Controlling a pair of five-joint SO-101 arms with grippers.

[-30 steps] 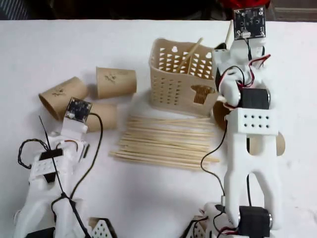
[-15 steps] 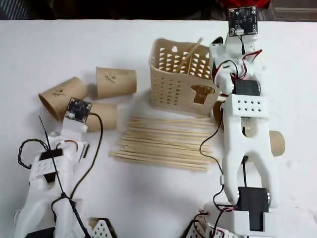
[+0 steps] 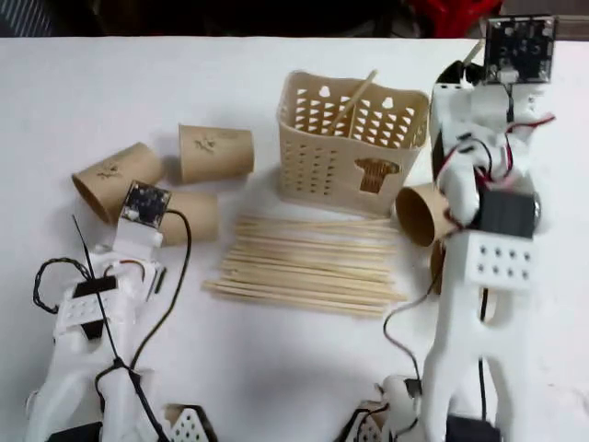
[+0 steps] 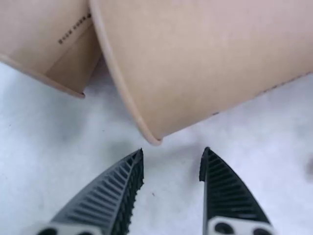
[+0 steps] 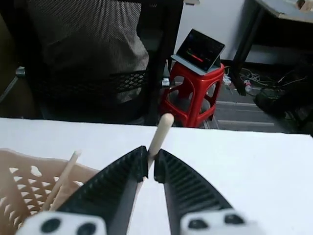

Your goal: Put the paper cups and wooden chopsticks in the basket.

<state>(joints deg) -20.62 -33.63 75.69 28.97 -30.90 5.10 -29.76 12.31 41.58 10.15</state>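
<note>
wooden chopstick [image 5: 160, 131] sat clamped in the right claw [image 5: 150, 159] near the tabletop's [image 3: 92, 83] far edge, beside the basket [image 3: 317, 166]. it likely needed carrying over the rim, tip down, before release; bare room lay toward the right edge. left claw [image 4: 171, 164] gaped by the paper cups [image 3: 215, 152].

2 white arms [image 3: 479, 276], black servos [image 3: 504, 214], ribbed black grippers [image 4: 171, 164] [image 5: 150, 159], black cables [image 3: 187, 249]

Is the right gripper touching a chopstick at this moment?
Touching. The right wrist view shows the right gripper shut on a chopstick, both fingers pressed against its sides and its rounded end sticking out past the fingertips.
</note>
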